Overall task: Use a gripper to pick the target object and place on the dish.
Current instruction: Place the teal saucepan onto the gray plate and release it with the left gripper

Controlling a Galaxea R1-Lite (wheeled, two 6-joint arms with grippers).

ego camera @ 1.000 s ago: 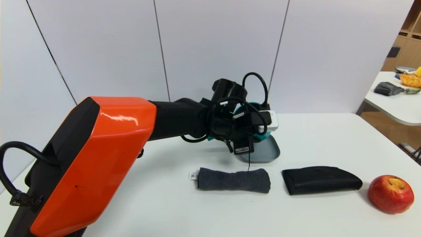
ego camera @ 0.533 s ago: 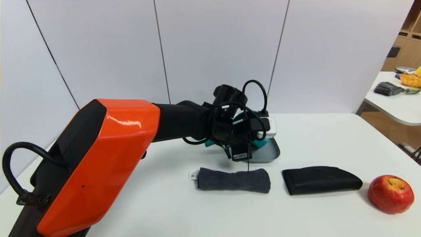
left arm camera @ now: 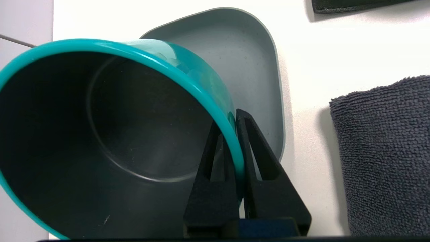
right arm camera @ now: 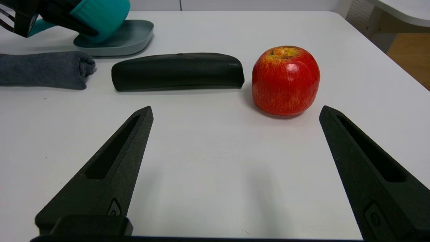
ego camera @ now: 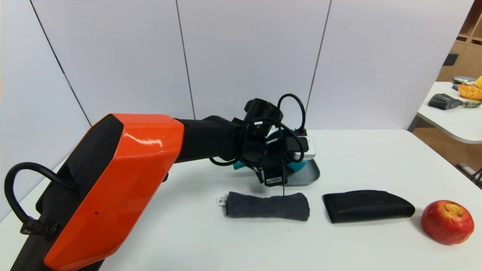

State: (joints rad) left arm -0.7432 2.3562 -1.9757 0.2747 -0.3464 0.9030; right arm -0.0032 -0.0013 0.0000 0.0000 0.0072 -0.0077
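The left gripper [left arm camera: 236, 116], over the tabletop's far edge side, pinches the saucepan's wall, one finger inside, one outside. Beyond its fingertips, the saucepan [left arm camera: 215, 94] hangs tilted at the dish [left arm camera: 248, 67]. The right gripper [right arm camera: 236, 111] waits spread above the tabletop [right arm camera: 208, 151], nearer its near edge.

Saucepan [ego camera: 296, 165] partly hidden by arm [ego camera: 211, 139]
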